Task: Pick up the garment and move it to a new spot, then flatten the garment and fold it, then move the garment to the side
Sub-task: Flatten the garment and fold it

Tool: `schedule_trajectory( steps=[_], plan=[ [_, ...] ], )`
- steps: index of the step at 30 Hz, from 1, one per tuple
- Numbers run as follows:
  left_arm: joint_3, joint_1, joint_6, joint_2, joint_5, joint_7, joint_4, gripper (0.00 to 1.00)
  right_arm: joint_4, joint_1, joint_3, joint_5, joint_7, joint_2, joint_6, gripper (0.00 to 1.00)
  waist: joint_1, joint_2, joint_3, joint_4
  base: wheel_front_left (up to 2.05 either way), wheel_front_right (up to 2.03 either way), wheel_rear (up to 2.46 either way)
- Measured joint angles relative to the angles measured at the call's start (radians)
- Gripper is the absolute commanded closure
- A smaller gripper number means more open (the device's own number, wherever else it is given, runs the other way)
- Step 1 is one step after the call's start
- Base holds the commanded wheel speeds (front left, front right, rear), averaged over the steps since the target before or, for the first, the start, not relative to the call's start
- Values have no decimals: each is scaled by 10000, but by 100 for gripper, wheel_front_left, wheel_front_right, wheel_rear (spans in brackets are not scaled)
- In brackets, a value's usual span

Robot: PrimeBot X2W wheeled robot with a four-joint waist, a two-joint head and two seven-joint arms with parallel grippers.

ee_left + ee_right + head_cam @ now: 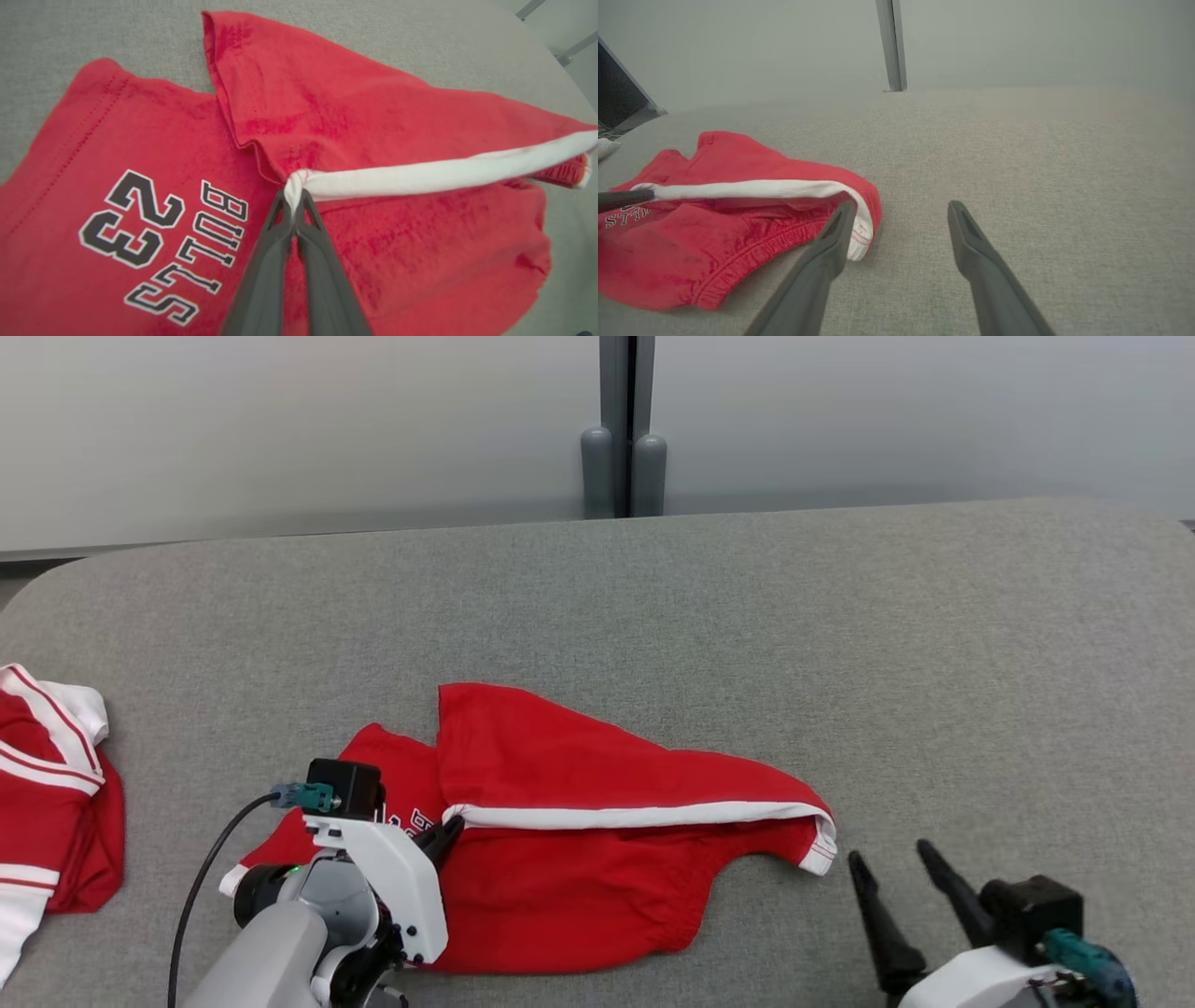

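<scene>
left fingers [266, 266] tight on white band [444, 175] of red garment [373, 107]; right fingers [973, 247] apart, beside it

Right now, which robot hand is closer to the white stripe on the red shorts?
Left. The left hand is pinched shut on one end of the white stripe; the right hand hangs open just past the other end, not touching.

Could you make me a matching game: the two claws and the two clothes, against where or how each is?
1 left gripper
2 right gripper
3 red shorts
4 striped garment

a open, holding nothing
b far left on the table
c shut on white trim
d lying mid-table, rumpled

Pairs: 1-c, 2-a, 3-d, 4-b
</scene>
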Motion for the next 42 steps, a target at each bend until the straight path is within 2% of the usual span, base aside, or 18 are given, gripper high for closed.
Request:
schedule_trajectory(
  steps=[5, 12, 13, 14, 15, 19, 24, 28, 33, 38, 42],
  plan=[
    [-35, -237, -27, -10, -48, -52, -69, 100, 965, -135, 1037, 207, -19, 25, 2, 0, 0, 0, 326, 117, 0, 0, 0],
    [-165, -550, -31, -13, -90, -161, -100, 100, 2493, -1221, 1127, 244, -531, 46, 0, 0, 0, 0, 696, 289, 0, 0, 0],
    [-188, -593, -31, -17, -96, -178, -113, 100, 2656, -1340, 1158, 305, -552, 50, 0, 37, 0, 0, 725, 316, 0, 0, 0],
    [-203, -607, -31, -17, -100, -236, -134, 100, 2798, -1452, 1185, 314, -614, 77, 2, 63, 0, 0, 754, 344, 0, 0, 0],
    [-211, -612, -33, -17, -113, -339, -161, 100, 2924, -1548, 1187, 316, -663, 77, 2, 100, 0, 0, 777, 370, 0, 0, 0],
    [-194, -743, -44, 21, -117, -805, -385, 100, 3101, -1813, 920, 140, -997, 77, 2, 100, 0, 0, 845, 455, 0, 0, 0],
    [19, -902, 75, 217, 96, -1641, -1057, 100, 2370, -2110, 451, -395, -1499, -257, 4, 100, 0, 0, 728, 480, 0, 0, 0],
    [278, -1122, 451, 332, 430, -2362, -2219, 100, 1091, -2464, 63, -629, -1523, -625, 4, 100, 0, 0, 505, 455, 0, 0, 0],
    [635, -1280, 1051, 642, 895, -2953, -4075, 100, -851, -3028, 17, -869, -1053, -1237, 4, 100, 0, 0, 163, 343, 0, 0, 0],
    [1026, -1426, 1674, 848, 1185, -3168, -5921, 100, -2499, -3511, -17, -924, -360, -1977, 2, 100, 0, 0, -111, 239, 0, 0, 0],
    [1287, -1473, 2111, 984, 1310, -3112, -7300, 100, -3333, -3751, -226, -587, 326, -2253, 2, 100, -1, 0, -164, 174, 0, 0, 0]
  ],
)
